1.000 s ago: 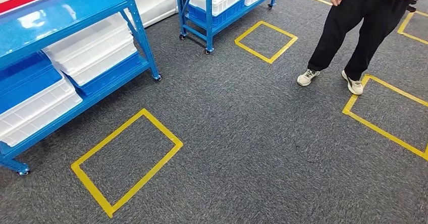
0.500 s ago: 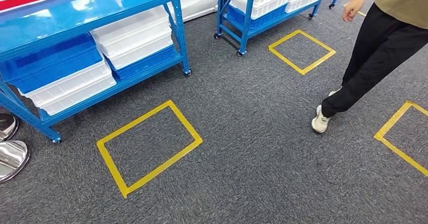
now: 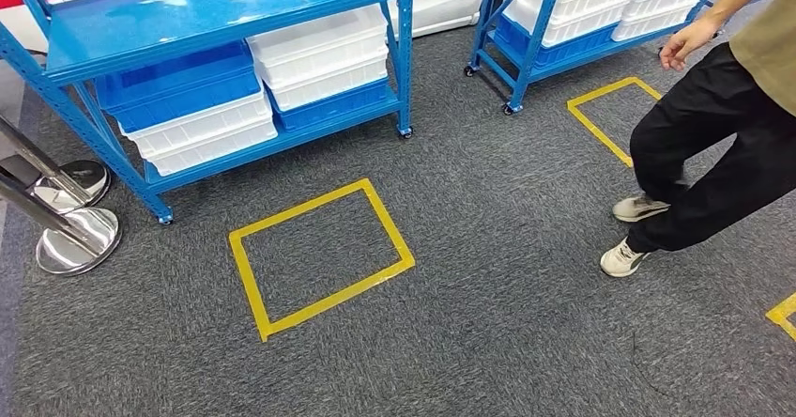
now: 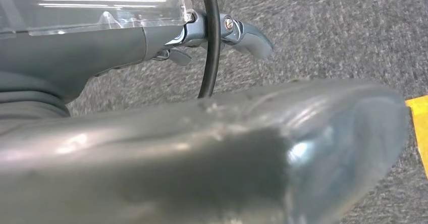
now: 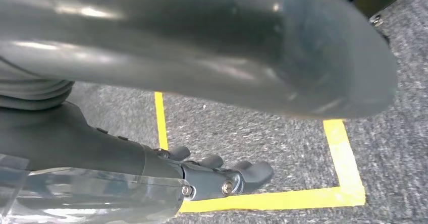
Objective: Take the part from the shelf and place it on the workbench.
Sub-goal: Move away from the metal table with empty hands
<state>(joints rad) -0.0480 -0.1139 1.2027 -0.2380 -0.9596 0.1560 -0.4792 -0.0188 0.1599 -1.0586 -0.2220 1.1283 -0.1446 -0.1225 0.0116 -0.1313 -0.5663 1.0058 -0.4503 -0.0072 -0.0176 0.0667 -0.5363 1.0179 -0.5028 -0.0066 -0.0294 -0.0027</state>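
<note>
**Part not yet in sight, robot facing the shelf**

Part for this task is not something I can pick out; the shelf is carrying only closed-looking white crates and blue crates on its lower level, and its blue top board is looking bare. If the part is lying inside a crate, the pictures are not telling it.

The shelf is standing ahead and to the left. In front of it, on the grey carpet, a yellow taped square is marking a standing place, as I judge. The left hand is hanging above the carpet, fingers loosely extended and holding nothing. The right hand is hanging the same way above yellow tape, fingers slightly curled, also holding nothing.

A person is walking at the right, near a second shelf. Two chrome post bases are standing left of the first shelf.

I judge the approach step is in hand. The next move is calling for stepping close to the shelf, finding the part, then raising an arm.
</note>
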